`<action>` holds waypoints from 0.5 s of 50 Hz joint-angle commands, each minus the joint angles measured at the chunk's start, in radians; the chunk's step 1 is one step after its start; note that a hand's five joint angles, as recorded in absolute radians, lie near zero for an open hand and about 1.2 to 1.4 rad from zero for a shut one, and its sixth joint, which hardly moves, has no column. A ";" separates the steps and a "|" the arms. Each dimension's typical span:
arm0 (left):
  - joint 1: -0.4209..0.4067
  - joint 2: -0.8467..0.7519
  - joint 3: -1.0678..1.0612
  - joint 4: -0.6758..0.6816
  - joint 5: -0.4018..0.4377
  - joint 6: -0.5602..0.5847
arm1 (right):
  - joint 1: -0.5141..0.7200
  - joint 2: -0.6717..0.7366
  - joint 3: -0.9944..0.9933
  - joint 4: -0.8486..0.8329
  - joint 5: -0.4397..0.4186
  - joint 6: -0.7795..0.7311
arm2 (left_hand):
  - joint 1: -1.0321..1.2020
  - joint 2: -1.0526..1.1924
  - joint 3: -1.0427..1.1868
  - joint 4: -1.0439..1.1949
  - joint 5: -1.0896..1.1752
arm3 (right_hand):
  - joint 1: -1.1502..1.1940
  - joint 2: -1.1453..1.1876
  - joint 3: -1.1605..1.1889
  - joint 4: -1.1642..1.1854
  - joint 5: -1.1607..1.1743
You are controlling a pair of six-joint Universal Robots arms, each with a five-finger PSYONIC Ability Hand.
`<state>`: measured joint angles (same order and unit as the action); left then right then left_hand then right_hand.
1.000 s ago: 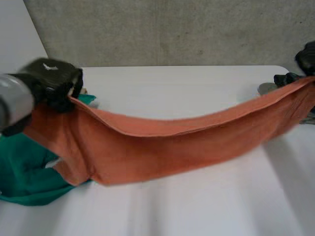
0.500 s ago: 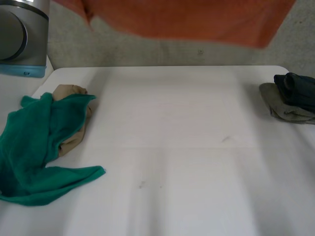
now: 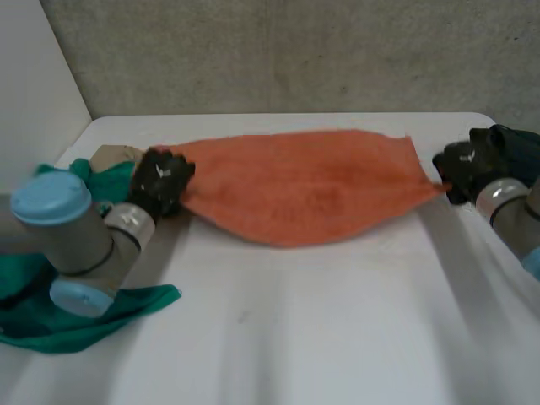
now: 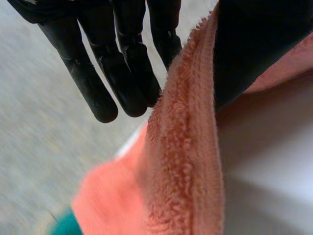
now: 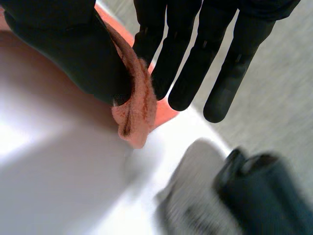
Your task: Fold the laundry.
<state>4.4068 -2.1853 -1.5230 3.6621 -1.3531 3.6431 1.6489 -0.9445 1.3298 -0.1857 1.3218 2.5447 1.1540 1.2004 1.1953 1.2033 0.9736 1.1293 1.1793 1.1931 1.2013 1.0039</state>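
Towel count is one: an orange towel (image 3: 308,181), lying spread on the far half of the white bench (image 3: 337,337). Its long axis runs side to side between my two robot hands.

My left robot hand (image 3: 160,181) has the towel's left end. In the left wrist view the thick terry edge runs between my thumb and my straight fingers (image 4: 132,73), pinched there. My right robot hand (image 3: 460,169) has the right end, which narrows to a point. In the right wrist view that bunched corner is nipped between my thumb and fingers (image 5: 181,63). The towel's near edge bows toward me in the middle, while the far edge is straighter.

Two other cloths lie by my left arm: one green cloth (image 3: 34,329), crumpled and partly hidden by the arm, and one tan cloth (image 3: 114,156) touching it, just beside my left robot hand. Behind my right robot hand sits one dark cloth (image 3: 515,148). The right wrist view shows it against one grey cloth (image 5: 195,205).
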 commanded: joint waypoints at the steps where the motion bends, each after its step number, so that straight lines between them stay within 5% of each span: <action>1: 0.028 -0.079 -0.008 -0.036 0.000 0.058 | -0.050 0.020 0.031 0.040 0.002 -0.004 | -0.185 -0.232 -0.227 -0.234 -0.179 | 0.267 0.217 0.203 0.195 0.218; 6: 0.052 -0.062 0.001 -0.082 -0.009 0.062 | -0.075 -0.011 0.052 0.055 -0.006 0.005 | -0.417 -0.464 -0.459 -0.467 -0.412 | 0.267 0.217 0.203 0.195 0.218; 16: 0.092 -0.048 0.001 -0.076 -0.066 0.029 | -0.087 -0.054 0.080 0.084 -0.033 -0.001 | -0.389 -0.435 -0.430 -0.438 -0.383 | 0.267 0.217 0.203 0.195 0.218; 22: 0.118 -0.031 -0.026 -0.085 -0.064 0.028 | -0.086 -0.053 0.078 0.094 -0.033 -0.008 | -0.134 -0.180 -0.175 -0.183 -0.128 | 0.267 0.217 0.203 0.195 0.218; 25: 0.123 0.005 -0.068 -0.089 -0.038 0.028 | -0.084 -0.047 0.075 0.101 -0.032 -0.017 | 0.200 0.153 0.158 0.150 0.206 | 0.267 0.217 0.203 0.195 0.218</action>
<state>4.5165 -2.2230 -1.5363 3.5801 -1.4194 3.6710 1.5617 -1.0002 1.4096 -0.0946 1.2882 2.5400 0.9410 0.9211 0.9119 0.9127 0.7299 1.1293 1.1793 1.1931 1.2013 1.0039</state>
